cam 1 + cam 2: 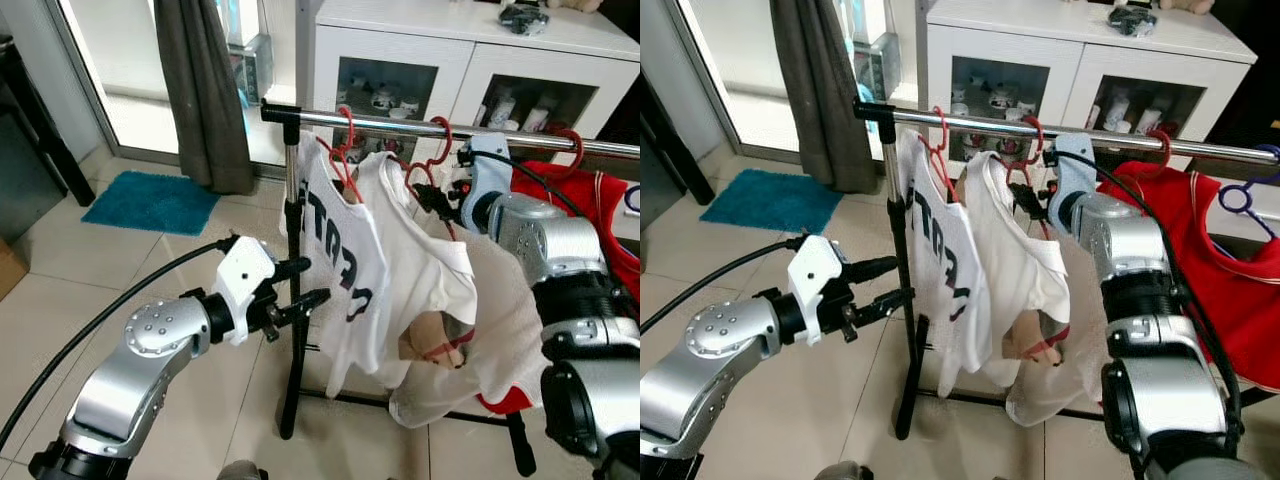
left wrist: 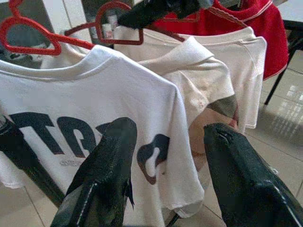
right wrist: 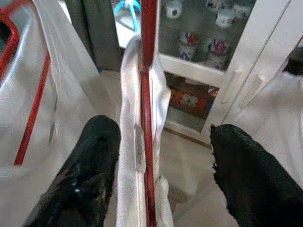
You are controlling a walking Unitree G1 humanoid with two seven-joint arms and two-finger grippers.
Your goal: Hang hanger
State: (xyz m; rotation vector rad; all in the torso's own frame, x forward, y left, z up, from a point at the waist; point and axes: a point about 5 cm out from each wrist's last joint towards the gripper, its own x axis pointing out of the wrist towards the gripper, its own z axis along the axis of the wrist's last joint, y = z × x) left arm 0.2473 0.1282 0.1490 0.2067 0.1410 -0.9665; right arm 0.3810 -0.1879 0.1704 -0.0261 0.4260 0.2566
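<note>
Tiled floor (image 1: 200, 250), teal mat (image 1: 150, 202) far left, white cabinet (image 1: 460, 60) beyond metal rail (image 1: 400, 126). Red hanger (image 1: 432, 150) hooked on rail, carrying cream shirt (image 1: 440, 280); right gripper (image 3: 156, 156) spread astride it. Left gripper (image 1: 305, 283) parted, near rack post (image 1: 293, 300).

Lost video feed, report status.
Right gripper open, straddling red hanger hooked on rail. Left gripper open, empty, beside lettered white shirt. Nothing blocking.
</note>
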